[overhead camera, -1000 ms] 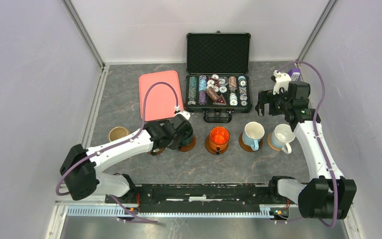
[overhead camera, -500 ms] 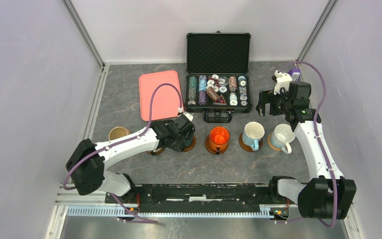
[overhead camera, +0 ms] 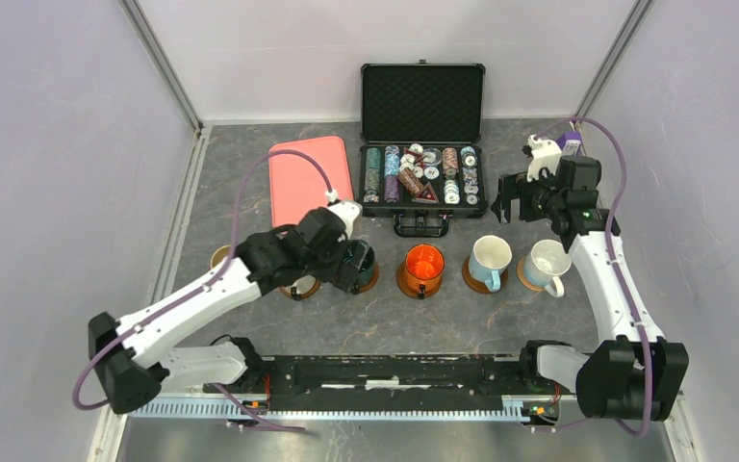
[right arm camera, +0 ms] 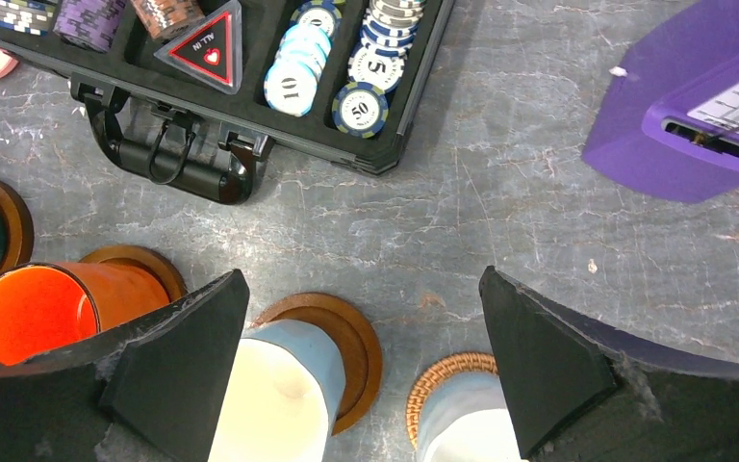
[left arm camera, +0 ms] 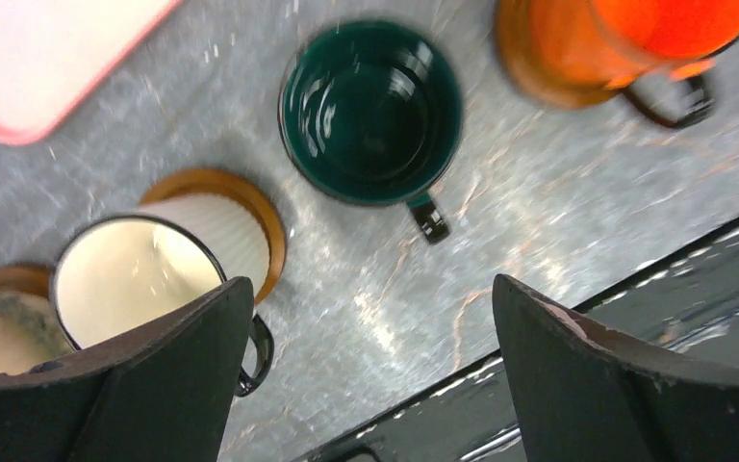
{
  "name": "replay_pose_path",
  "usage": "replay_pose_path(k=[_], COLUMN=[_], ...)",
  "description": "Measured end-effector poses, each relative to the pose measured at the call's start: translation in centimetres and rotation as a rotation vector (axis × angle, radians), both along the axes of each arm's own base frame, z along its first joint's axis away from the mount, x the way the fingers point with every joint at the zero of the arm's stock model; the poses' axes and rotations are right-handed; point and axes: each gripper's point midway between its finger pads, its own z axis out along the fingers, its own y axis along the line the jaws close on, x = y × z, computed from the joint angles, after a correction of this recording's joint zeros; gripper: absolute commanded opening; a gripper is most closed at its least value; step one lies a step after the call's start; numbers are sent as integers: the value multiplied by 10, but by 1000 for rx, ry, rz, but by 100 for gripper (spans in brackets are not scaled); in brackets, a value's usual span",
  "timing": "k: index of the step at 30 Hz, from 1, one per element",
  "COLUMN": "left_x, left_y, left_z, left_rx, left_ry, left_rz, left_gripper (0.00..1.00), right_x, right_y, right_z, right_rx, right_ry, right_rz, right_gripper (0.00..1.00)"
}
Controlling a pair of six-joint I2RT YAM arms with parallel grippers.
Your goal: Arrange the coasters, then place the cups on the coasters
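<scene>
The glossy dark green ceramic mug [left arm camera: 370, 111] stood upright on a round brown wooden coaster [right arm camera: 14, 217], between the white ribbed dark-rimmed mug [left arm camera: 144, 279] and the orange mug [left arm camera: 654, 29] on the grey marbled tabletop [left arm camera: 539, 192]. The left end effector [left arm camera: 370, 289] hung above it, fingers spread wide and empty. The right end effector [right arm camera: 361, 279], likewise apart and holding nothing, hovered near the light blue mug [right arm camera: 279, 385] and the tan woven coaster [right arm camera: 433, 385].

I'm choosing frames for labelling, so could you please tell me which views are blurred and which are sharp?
Left wrist: smeared, with the dark green mug and orange mug soft at their edges. Right wrist: sharp, numerals on the poker chips legible. Top external: crisp, evenly lit, only soft shadows.
</scene>
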Motion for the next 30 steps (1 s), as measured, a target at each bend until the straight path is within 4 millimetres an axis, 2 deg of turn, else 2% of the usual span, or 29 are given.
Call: replay_pose_path(k=[3,6,12,16,18,22,26,30], left_x=[10,37,137,216,238,266,275,274], left_y=[-7,-8,22,51,71,119,164,190], left_z=[40,71,102,134,139,131,96,62], left_rx=[-96,-176,-257,-317,-336,-326,-273,-216], left_ry=[-49,-40,12,-24,-37,-30,34,105], left_rz=[-9,35,228,291,304,353,424,462], left_gripper=[100,100,100,100,100,100,100,100], right_x=[4,12,39,58,68,82,86,86], right_y=[2,4,6,5,3,-3,-9,-17], right_z=[-3,-1,25,44,49,46,32,21], right_rx=[2,0,-22,-46,-60,-76,-86,-108], right_ry=[8,8,-51,-95,-108,-102,-66,-49], right_rz=[21,44,95,130,140,141,138,133], right_gripper=[98,98,98,98,98,98,98,98])
